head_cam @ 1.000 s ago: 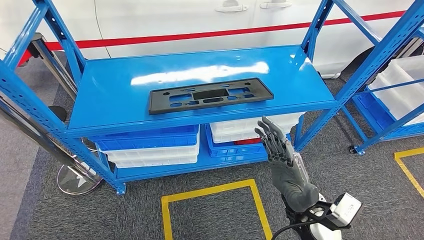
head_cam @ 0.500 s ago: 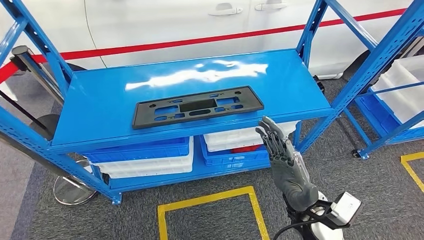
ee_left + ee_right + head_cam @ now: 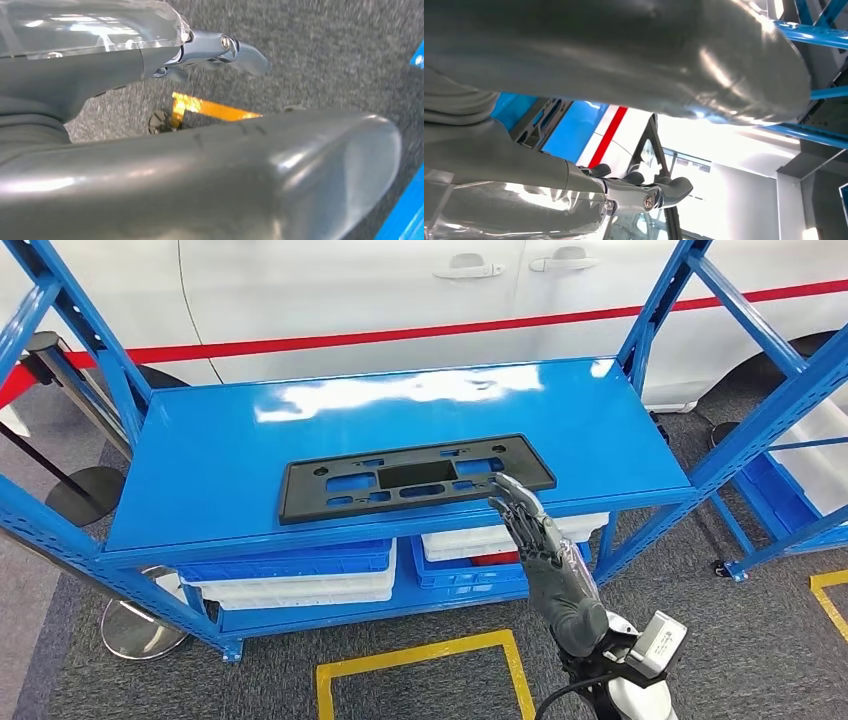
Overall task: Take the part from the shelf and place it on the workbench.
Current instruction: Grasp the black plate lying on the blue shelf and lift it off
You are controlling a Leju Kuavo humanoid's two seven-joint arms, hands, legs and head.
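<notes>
right hand [image 3: 545, 545] raised at the shelf's front edge, fingers [image 3: 520, 502] apart, nothing held.

nearest: a yellow floor marking [image 3: 418, 652] under the wrist. just past the fingertips: one black part [image 3: 412, 476] flat on the blue shelf [image 3: 230, 445], tips over its near right corner; touching or not, cannot tell. below the fingers: four bins [image 3: 290, 570] on the lower tier. beyond the part: a white car [image 3: 330, 290] behind a red barrier belt. left hand [image 3: 200, 165] low over the carpet, thumb away from the fingers, nothing held. likely trouble: reaching flat, shoving the thin plate back; pinching one corner alone, tipping it out of the grip.
</notes>
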